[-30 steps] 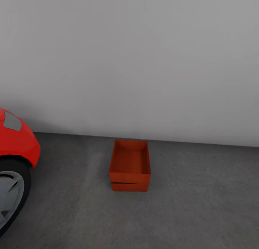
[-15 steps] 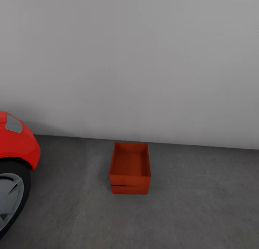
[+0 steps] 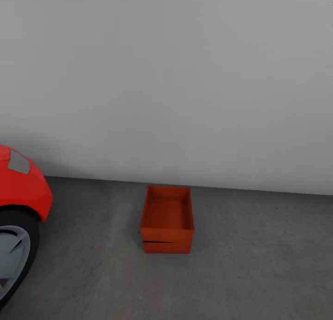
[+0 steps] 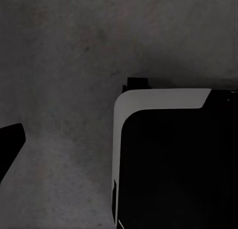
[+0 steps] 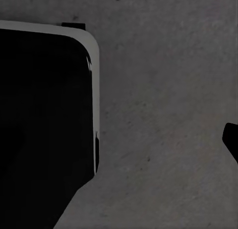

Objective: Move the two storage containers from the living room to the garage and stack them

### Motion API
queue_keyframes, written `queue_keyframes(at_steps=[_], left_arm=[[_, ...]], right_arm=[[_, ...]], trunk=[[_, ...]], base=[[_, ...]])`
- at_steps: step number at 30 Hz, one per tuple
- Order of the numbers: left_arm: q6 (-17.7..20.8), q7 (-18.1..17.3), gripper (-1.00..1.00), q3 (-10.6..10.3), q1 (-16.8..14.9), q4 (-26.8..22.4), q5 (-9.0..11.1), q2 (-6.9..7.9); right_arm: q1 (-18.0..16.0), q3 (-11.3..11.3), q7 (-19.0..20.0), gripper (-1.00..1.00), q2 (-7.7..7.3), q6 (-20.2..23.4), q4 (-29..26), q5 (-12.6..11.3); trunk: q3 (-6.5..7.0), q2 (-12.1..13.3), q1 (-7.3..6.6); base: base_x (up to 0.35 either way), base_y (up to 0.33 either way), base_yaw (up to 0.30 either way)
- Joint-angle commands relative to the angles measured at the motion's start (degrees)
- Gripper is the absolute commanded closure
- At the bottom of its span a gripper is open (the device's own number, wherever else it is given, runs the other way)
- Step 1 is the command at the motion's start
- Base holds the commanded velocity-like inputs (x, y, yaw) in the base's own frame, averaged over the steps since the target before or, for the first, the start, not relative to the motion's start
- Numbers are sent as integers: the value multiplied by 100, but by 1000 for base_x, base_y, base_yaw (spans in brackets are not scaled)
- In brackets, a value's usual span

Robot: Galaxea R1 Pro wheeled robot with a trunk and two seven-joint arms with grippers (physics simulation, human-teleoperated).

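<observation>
My claws I can't read: each wrist camera catches just a dark finger tip, left (image 4: 10, 140) and right (image 5: 231, 140), over concrete, beside the robot's black-and-white base (image 4: 163, 154), so wide or narrow I cannot tell. The two storage containers (image 3: 167, 220) sit stacked on the garage floor (image 3: 259, 264) near the wall (image 3: 166, 79), right of the red car (image 3: 21, 186). They look light and thin-walled; I'd grip opposite rims

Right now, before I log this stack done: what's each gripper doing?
Left gripper: cannot be told, one dark tip visible.
Right gripper: cannot be told either.
</observation>
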Motion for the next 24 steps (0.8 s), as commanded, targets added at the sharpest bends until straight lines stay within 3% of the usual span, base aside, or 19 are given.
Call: queue_keyframes(at_steps=[1, 24], left_arm=[[-19, -11, -100, -49, -4, 6, 59, 1], [-19, -11, -100, -49, -4, 6, 59, 1]], right_arm=[[-7, 48, -1, -100, 3, -31, 18, -43], [-7, 73, 164, -100, 24, 82, 12, 9]], trunk=[[4, -4, 0], [219, -4, 0]], base=[[0, 0, 0], [0, 0, 0]])
